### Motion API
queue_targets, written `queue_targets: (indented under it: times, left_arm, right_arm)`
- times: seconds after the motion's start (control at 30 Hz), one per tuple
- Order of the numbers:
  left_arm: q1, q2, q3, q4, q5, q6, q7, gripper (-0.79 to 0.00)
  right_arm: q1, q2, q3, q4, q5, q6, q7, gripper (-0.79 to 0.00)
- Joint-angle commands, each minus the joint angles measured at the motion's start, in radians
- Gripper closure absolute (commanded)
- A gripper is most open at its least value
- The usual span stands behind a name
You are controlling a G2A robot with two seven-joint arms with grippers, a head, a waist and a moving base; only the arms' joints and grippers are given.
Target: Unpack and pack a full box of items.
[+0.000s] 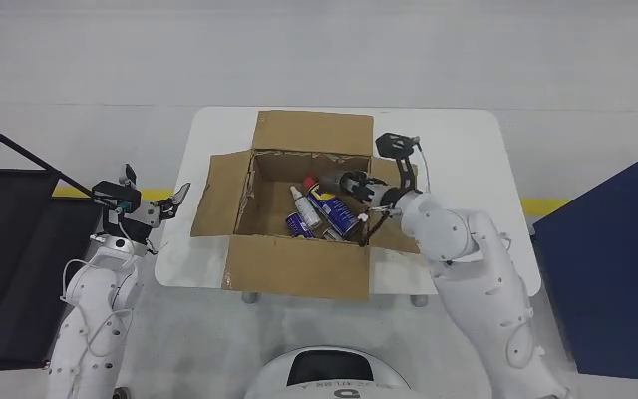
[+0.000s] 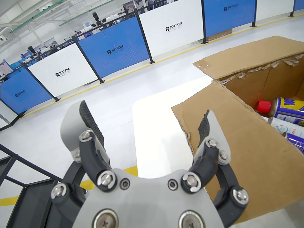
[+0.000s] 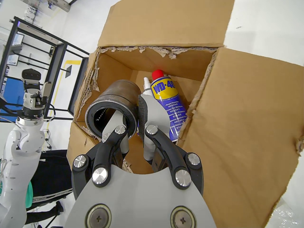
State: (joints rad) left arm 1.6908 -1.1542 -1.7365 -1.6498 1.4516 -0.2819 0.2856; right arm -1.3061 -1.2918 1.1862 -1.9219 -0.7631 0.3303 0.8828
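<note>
I'm pinching the metal sleeve (image 3: 111, 100) by its wall over the box (image 3: 166, 24) with my right hand (image 3: 129, 110), one finger inside the bore so it can't slip, left hand (image 2: 144, 110) idling open.

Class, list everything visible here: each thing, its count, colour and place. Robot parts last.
Cardboard box: one, brown, open on the table.
Rectangular table: one, white, under the box.
Spray can: one, blue-and-yellow with red cap, in the box.
Plastic bottle: one, white, in the box beside the spray can.
Second can: one, blue label, in the box.
Hollow metal cylinder: one, dark grey, held over the box.
Metal rack: one, black, left of the table.
Left gripper: one, grey-black, fingers apart, near the box's left flap.
Right gripper: one, grey-black, fingers shut on the cylinder.
</note>
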Motion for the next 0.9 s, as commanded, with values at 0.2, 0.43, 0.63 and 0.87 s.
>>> queue_targets:
  times: [0.2,0.43,0.63,0.87]
  left_arm:
    - [0.000,0.000,0.000,0.000,0.000,0.000,0.000,-0.785]
    - [0.000,0.000,0.000,0.000,0.000,0.000,0.000,-0.785]
    - [0.000,0.000,0.000,0.000,0.000,0.000,0.000,-0.785]
    - [0.000,0.000,0.000,0.000,0.000,0.000,0.000,-0.785]
  right_arm:
    - [0.153,-0.044,-0.252,0.141,-0.109,0.120,-0.015,0.000]
    - [0.315,-0.108,-0.424,0.340,-0.120,0.226,-0.018,0.000]
    - [0.393,-0.156,-0.514,0.460,-0.100,0.265,-0.022,0.000]
    - [0.445,-0.208,-0.565,0.574,-0.069,0.322,-0.076,-0.215]
